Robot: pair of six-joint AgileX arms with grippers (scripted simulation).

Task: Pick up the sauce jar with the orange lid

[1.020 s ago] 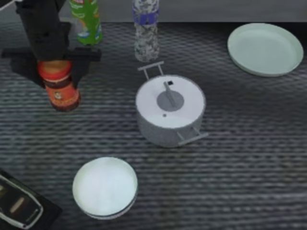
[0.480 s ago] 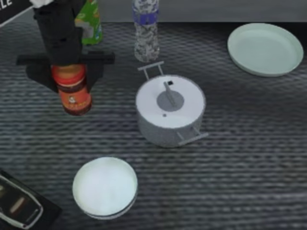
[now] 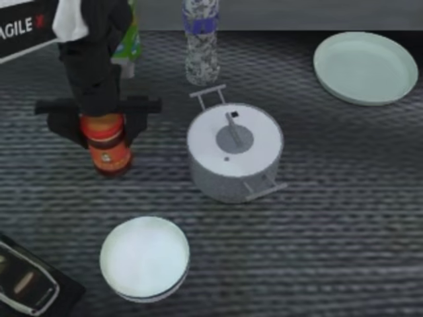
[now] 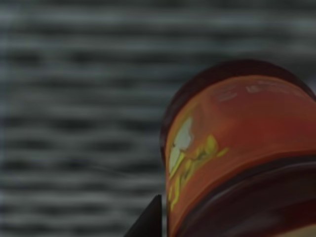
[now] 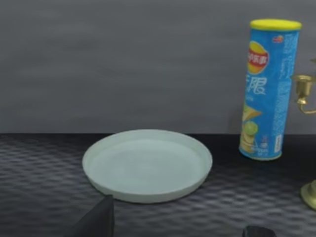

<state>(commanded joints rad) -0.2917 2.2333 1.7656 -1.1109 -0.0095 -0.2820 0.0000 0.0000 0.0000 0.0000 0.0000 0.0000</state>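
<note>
Left gripper (image 3: 99, 113) is clamping the sauce jar with the orange lid (image 3: 109, 146) at its lid end, jar hanging upright, base pointing down at the table (image 3: 330, 231), left of the lidded pot (image 3: 234, 150).

You see the left gripper (image 3: 99, 122) clamped on the sauce jar with the orange lid (image 3: 109, 148) towards the table's (image 3: 344, 218) left edge. A lidded pot (image 3: 234, 150) sits mid-table, a white bowl (image 3: 145, 258) near the front edge, a plate (image 3: 365, 67) at the far right corner.
</note>
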